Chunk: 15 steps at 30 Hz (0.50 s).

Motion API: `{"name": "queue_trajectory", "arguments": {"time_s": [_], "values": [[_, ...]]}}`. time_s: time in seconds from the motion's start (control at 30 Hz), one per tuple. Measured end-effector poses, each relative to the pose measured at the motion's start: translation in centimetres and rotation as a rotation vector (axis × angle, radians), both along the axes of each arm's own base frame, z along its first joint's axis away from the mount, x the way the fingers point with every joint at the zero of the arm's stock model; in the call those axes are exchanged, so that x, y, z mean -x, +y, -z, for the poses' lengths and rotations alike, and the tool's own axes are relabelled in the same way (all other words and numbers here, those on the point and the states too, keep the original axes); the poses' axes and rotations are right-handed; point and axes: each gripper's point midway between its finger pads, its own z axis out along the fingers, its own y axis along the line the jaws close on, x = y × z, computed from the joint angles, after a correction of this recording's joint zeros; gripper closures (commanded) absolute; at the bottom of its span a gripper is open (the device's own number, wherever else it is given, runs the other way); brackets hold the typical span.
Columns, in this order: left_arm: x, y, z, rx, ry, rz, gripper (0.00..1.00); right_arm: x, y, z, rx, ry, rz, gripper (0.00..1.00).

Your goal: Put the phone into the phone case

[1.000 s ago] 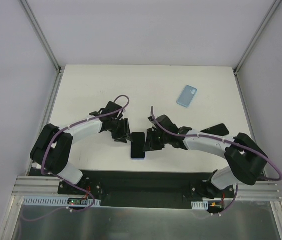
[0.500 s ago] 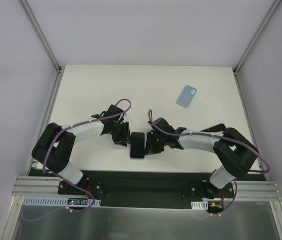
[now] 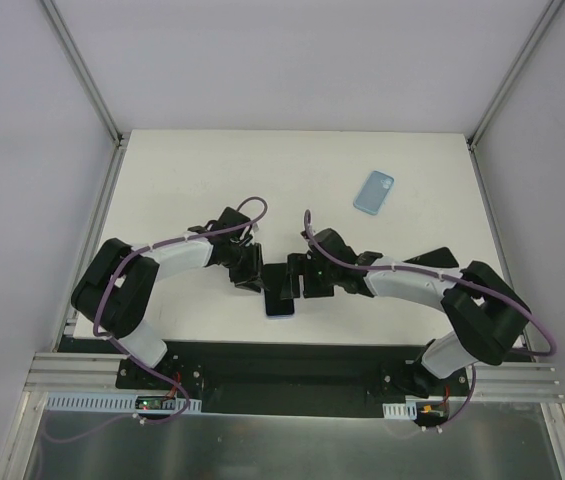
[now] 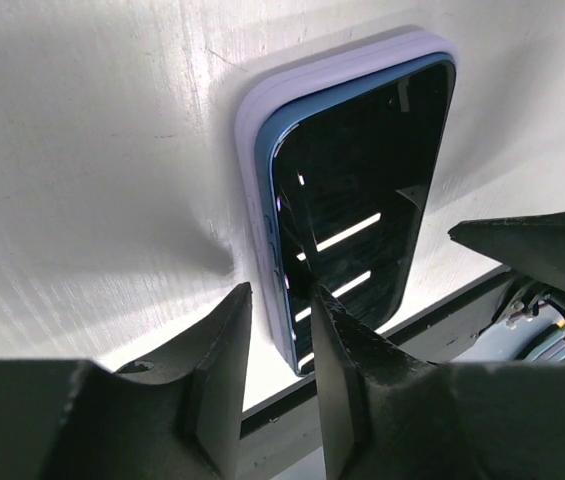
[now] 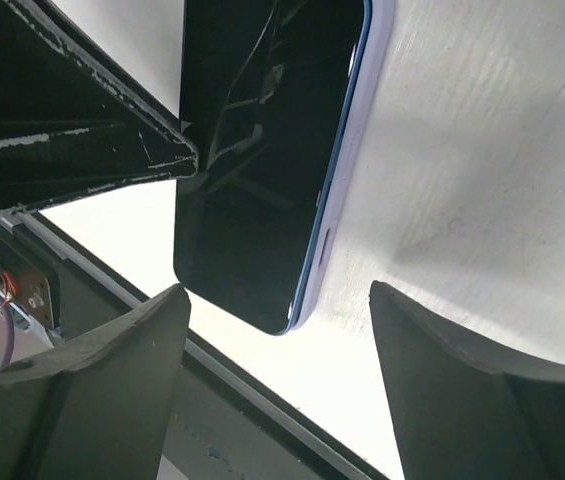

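Observation:
The phone (image 3: pixel 280 291) lies screen up near the table's front edge, between both grippers. Up close, the phone (image 4: pixel 362 200) has a blue side band, and a pale lavender rim (image 4: pixel 252 110) juts out along one long side and the far end. My left gripper (image 3: pixel 255 277) is at its left; the fingers (image 4: pixel 230 330) leave a narrow gap astride the phone's long edge near a corner. My right gripper (image 3: pixel 299 281) stands wide open at its right, and the phone (image 5: pixel 262 150) has its near corner just beyond those jaws. The light blue phone case (image 3: pixel 373 191) lies far off at the back right.
The white table (image 3: pixel 212 180) ends just below the phone at a black base rail (image 3: pixel 282 352). Metal frame posts (image 3: pixel 82 70) rise at the back corners. One finger of the other arm (image 4: pixel 542 250) reaches over the phone's far side.
The right gripper has opened wide from nearly shut. The left gripper's jaws have narrowed a little and moved in against the phone's left edge.

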Motion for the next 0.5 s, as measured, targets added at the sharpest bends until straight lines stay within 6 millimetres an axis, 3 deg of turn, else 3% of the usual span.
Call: {"name": "queue_trajectory", "arguments": {"time_s": [0.27, 0.5], "values": [[-0.2, 0.6, 0.1, -0.036, -0.003, -0.01, 0.52, -0.8, 0.3, 0.2, -0.016, -0.025, -0.017, 0.22], [-1.7, 0.5, -0.1, -0.061, -0.041, -0.017, 0.53, -1.5, 0.6, 0.0, -0.034, -0.06, -0.029, 0.18]]}}
